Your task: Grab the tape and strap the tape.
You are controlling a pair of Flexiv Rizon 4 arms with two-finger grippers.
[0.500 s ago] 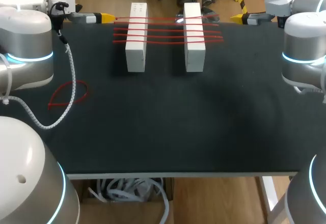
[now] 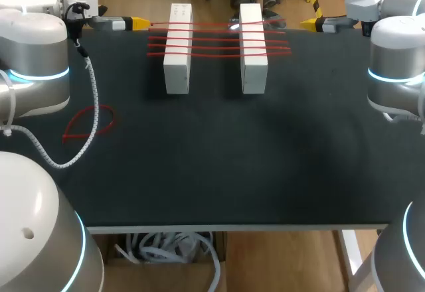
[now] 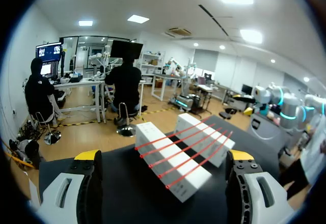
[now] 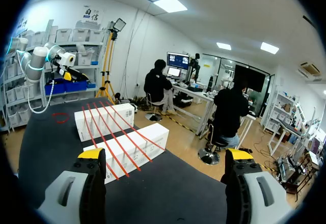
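Two white boxes, a left one (image 2: pixel 178 48) and a right one (image 2: pixel 253 48), stand side by side at the back of the black table. Several red bands (image 2: pixel 218 40) stretch across both of them. One loose red band (image 2: pixel 88 123) lies flat on the table at the left, partly behind my left arm's cable. My left gripper (image 2: pixel 136 22) hangs at the back left edge, open and empty, pointing toward the boxes (image 3: pixel 183 152). My right gripper (image 2: pixel 312 22) hangs at the back right edge, also open and empty, with the boxes (image 4: pixel 119 137) ahead of it.
The black table (image 2: pixel 219 166) spreads wide in front of the boxes. A coiled white cable (image 2: pixel 93 106) from my left arm droops over the table's left side near the loose band.
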